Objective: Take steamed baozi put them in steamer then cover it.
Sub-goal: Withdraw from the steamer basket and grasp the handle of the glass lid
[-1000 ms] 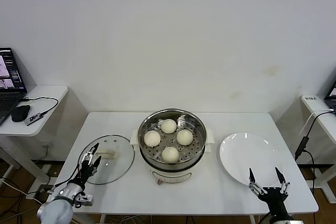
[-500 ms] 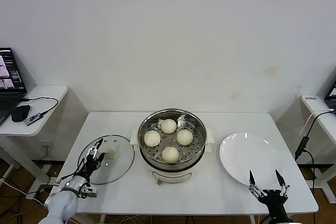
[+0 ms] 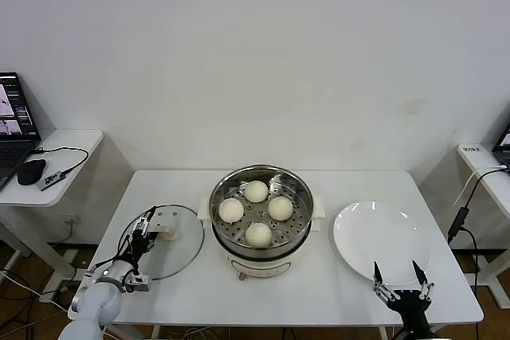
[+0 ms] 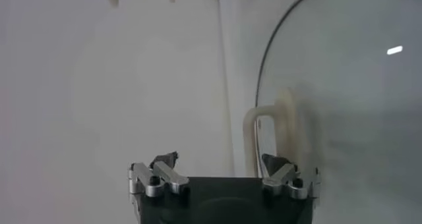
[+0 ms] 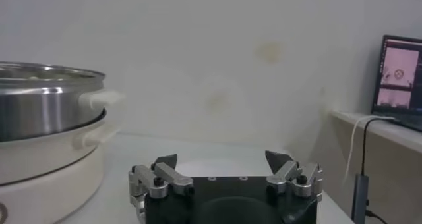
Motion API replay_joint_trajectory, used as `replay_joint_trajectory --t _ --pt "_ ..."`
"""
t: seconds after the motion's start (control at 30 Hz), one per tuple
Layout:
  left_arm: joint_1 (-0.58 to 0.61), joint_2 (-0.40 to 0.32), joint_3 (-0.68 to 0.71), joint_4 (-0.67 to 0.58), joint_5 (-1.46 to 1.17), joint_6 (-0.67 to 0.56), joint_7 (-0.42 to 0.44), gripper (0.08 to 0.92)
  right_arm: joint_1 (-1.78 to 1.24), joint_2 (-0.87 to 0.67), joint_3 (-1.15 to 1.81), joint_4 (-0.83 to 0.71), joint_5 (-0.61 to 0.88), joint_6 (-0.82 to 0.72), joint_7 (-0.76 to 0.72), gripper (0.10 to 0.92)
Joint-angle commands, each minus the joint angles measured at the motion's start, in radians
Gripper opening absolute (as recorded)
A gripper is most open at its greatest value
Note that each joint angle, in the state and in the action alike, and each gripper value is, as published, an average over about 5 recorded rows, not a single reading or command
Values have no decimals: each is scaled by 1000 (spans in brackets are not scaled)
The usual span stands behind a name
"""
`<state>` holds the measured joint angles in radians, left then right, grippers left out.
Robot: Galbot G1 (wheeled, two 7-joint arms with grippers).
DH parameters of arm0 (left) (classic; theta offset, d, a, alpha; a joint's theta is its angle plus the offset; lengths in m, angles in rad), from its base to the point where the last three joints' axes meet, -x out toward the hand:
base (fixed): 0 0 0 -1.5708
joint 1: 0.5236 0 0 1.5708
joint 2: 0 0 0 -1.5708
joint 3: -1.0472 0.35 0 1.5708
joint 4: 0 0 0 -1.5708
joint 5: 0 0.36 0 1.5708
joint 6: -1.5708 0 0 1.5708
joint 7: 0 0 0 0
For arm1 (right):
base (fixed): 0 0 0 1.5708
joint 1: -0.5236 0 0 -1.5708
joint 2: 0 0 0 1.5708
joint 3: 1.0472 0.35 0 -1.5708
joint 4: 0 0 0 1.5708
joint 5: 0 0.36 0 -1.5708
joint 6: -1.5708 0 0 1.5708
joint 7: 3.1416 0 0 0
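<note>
Four cream-white baozi (image 3: 256, 212) sit on the perforated tray inside the steel steamer (image 3: 260, 246) at the table's middle. The glass cover (image 3: 179, 251) lies flat on the table left of the steamer, its cream handle (image 3: 166, 235) at its centre. My left gripper (image 3: 143, 225) is open over the cover, just left of the handle. In the left wrist view the handle (image 4: 267, 136) stands close ahead of the open gripper (image 4: 220, 163), nearer one finger. My right gripper (image 3: 398, 275) is open at the front right table edge, below the white plate.
A flat white plate (image 3: 381, 240) lies right of the steamer. The steamer's side (image 5: 46, 130) shows in the right wrist view. Side tables with a laptop (image 3: 14, 120) and cables stand at far left and far right.
My left gripper has moved forward over the cover, closer to its handle. The right gripper has sunk slightly toward the table's front edge.
</note>
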<state>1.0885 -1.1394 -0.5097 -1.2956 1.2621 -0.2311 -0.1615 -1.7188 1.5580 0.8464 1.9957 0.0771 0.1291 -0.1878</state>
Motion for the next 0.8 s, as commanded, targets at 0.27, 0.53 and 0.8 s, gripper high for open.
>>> replay_joint_trajectory --t 0.27,0.53,0.8 --pt "-16 -2 8 50 -25 0 -5 541 -4 7 -11 -4 -15 4 -1 823" --pt "-25 -13 6 99 -42 -13 -58 307 -7 8 -15 -4 -22 9 -2 823" --pt "13 -28 -18 63 -60 -28 -136 139 -9 6 -19 -5 -27 12 -2 823"
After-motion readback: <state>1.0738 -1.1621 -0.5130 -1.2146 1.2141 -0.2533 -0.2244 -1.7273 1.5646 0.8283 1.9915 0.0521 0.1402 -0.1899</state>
